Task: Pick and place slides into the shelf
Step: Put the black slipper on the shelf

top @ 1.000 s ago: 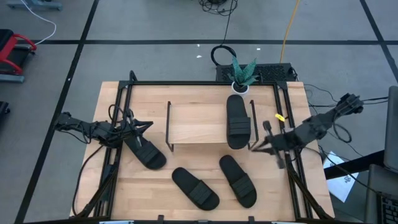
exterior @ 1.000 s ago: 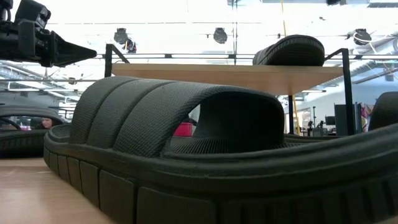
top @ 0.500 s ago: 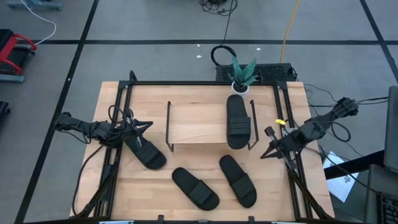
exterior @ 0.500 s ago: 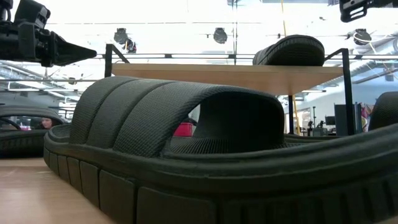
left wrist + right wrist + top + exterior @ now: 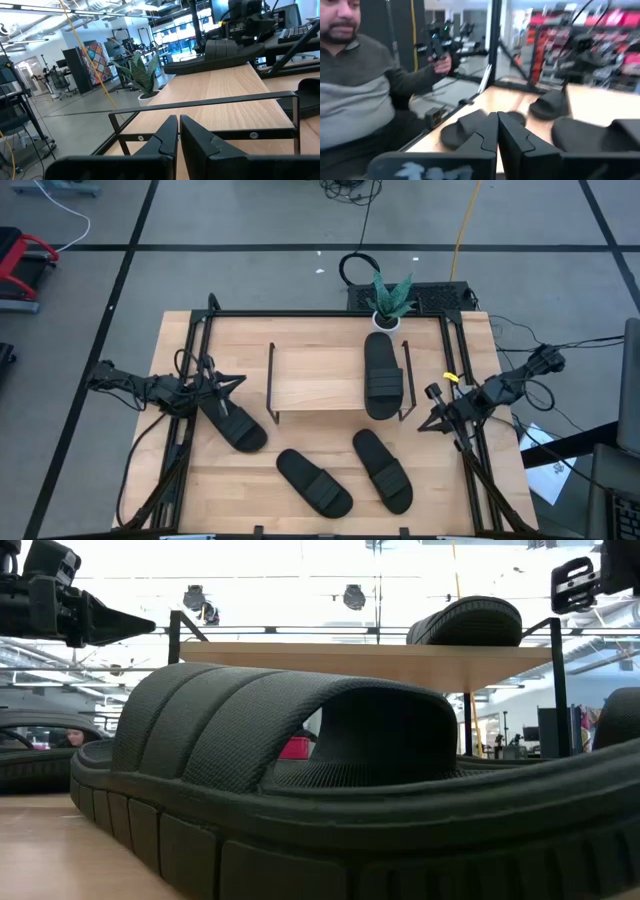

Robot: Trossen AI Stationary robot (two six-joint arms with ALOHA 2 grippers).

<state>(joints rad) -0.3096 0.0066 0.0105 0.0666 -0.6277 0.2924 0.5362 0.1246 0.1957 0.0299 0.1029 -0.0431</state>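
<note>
One black slide [image 5: 382, 375] lies flat on the right end of the shelf's top board [image 5: 320, 378]; the left wrist view shows this slide [image 5: 220, 52] too. Three more slides lie sole-down on the table: one at the left [image 5: 233, 423], one at the near middle [image 5: 313, 482], one right of it [image 5: 382, 470]. My left gripper [image 5: 240, 379] is shut and level at the table's left side, just beyond the left slide, holding nothing. My right gripper [image 5: 424, 423] is shut and level at the table's right side, beside the shelf's right frame, holding nothing.
A potted plant [image 5: 390, 300] stands at the far edge behind the shelf. Black rails [image 5: 455, 370] run along the table's sides. A person [image 5: 355, 90] sits beyond the table's near side. In the low view, one slide [image 5: 300, 770] fills the foreground.
My right gripper has sunk and drawn back from the shelf toward the table's right edge, staying shut. It has come into the low view from above at the upper right. The slides and the shelf have not moved.
</note>
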